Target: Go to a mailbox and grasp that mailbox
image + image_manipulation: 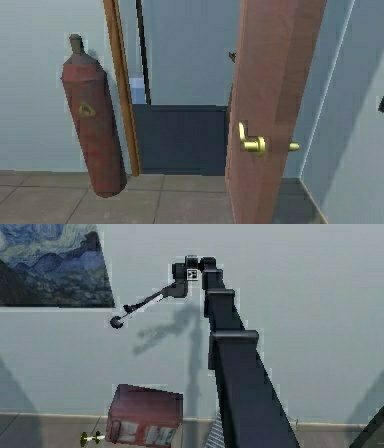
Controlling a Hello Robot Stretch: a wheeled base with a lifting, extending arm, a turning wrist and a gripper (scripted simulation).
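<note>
Stretch's claw (121, 320) hangs against bare wall near the lower corner of a swirling blue painting (52, 266), holding nothing; the state of its grip cannot be told. A red-brown box (145, 414), possibly the mailbox, sits low at about six o'clock from the claw, well apart, so the arm (235, 354) would likely need to descend. Ahead, a door (275, 100) stands ajar

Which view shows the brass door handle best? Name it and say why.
The forward view: the brass handle stands whole, lever and plate, on the reddish door. The arm side view has a small brass piece at its bottom edge beside a reddish block, possibly the same handle.
</note>
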